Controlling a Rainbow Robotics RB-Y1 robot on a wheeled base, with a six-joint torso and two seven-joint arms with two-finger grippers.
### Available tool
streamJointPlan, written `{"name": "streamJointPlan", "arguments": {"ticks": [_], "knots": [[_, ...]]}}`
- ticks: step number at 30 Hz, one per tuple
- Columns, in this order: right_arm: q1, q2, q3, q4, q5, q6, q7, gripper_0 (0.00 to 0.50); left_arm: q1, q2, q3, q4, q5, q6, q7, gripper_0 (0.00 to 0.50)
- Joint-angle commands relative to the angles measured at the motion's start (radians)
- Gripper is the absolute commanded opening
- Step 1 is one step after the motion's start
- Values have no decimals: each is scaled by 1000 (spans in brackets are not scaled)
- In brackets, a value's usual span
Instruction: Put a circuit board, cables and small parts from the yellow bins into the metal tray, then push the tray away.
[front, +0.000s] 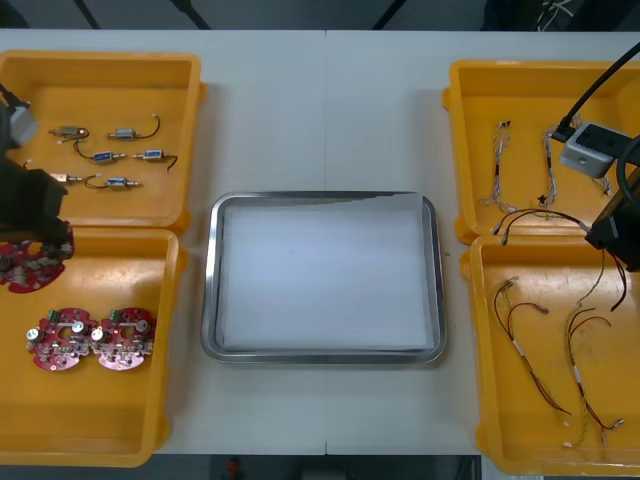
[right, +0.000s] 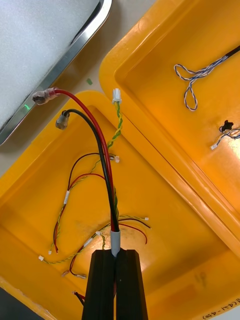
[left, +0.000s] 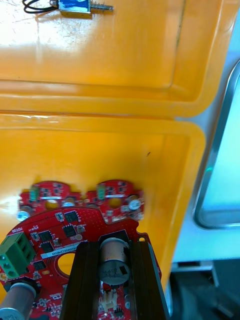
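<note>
My left gripper (front: 44, 240) (left: 116, 246) is over the near left yellow bin (front: 168, 340), shut on a round red circuit board (front: 28, 266) (left: 62, 231) and lifting it above two more boards (front: 90, 339) (left: 85, 196). Over the near right yellow bin (front: 478, 350), my right gripper (front: 612, 238) (right: 116, 254) is shut on a cable (front: 545, 214) (right: 102, 150) with red, black and yellow-green wires. The cable's free ends reach toward the metal tray (front: 212, 300) (right: 75, 52), which is white inside and holds nothing.
The far left bin (front: 192, 120) holds several small metal parts (front: 110, 157) (left: 75, 6). Twisted blue and white cables (front: 497, 165) (right: 196, 77) lie in the far right bin (front: 455, 150). More red and yellow cables (front: 540, 350) (right: 75, 190) lie in the near right bin.
</note>
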Motion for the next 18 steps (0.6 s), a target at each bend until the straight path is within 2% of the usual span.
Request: {"name": "streamJointPlan", "arguments": {"ticks": [1, 9, 18], "knots": [[-28, 4, 9, -22, -5, 4, 21, 0, -150, -57, -133, -86, -78, 16, 122, 0], [-28, 4, 9, -22, -5, 4, 21, 0, -257, -166, -242, -101, -118, 36, 280, 0], [-28, 4, 9, -22, -5, 4, 21, 0, -399, -301, -418, -110, -218, 64, 495, 0]]}}
